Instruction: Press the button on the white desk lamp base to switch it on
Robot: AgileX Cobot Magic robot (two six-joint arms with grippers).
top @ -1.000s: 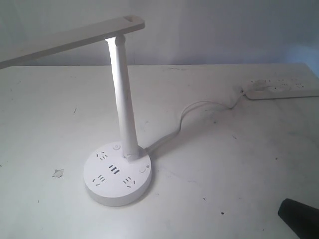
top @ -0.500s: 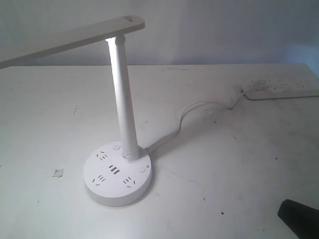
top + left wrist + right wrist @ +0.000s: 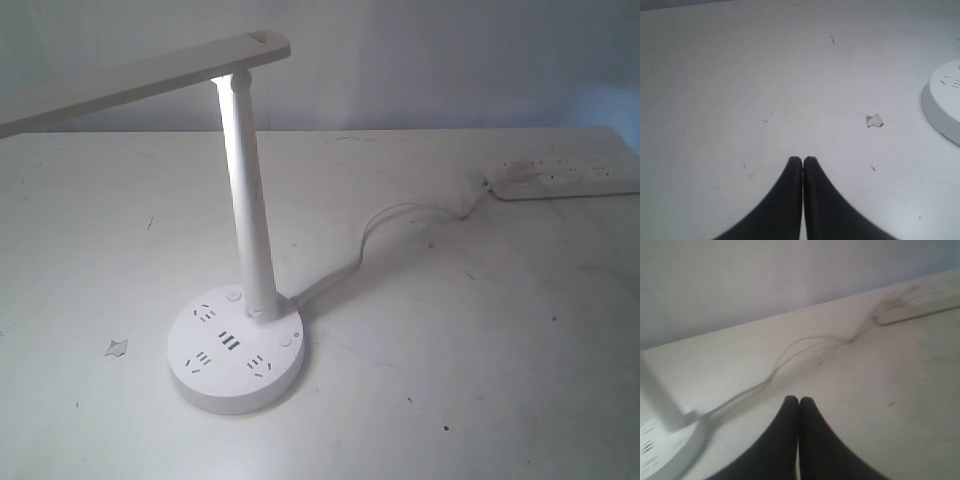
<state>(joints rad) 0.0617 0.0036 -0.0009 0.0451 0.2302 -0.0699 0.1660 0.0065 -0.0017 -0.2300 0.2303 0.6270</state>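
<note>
Two other things share the tabletop point(image 3: 480, 380) with the white desk lamp point(image 3: 247, 200). A long white power strip point(image 3: 565, 178) lies at the far right corner, and a small pale scrap point(image 3: 117, 347) lies toward the left edge. A thin cord point(image 3: 375, 235) snakes from the strip to the white desk lamp base point(image 3: 235, 365), which sits near the front edge, left of middle.

The left gripper point(image 3: 802, 160) has its black fingertips pressed together on nothing, over bare table short of the scrap and the base rim. The right gripper point(image 3: 799, 400) is likewise pinched together and empty, near the cord on the base's other side.

The lamp's bar head point(image 3: 140, 80) is cut off by the picture edge. Both wrist views show only a slice of the base, and the right one is blurred. The small round marks on the base are too small to identify.

The tabletop is white, scuffed and speckled dark. A pale wall point(image 3: 450, 60) rises behind its far edge.
</note>
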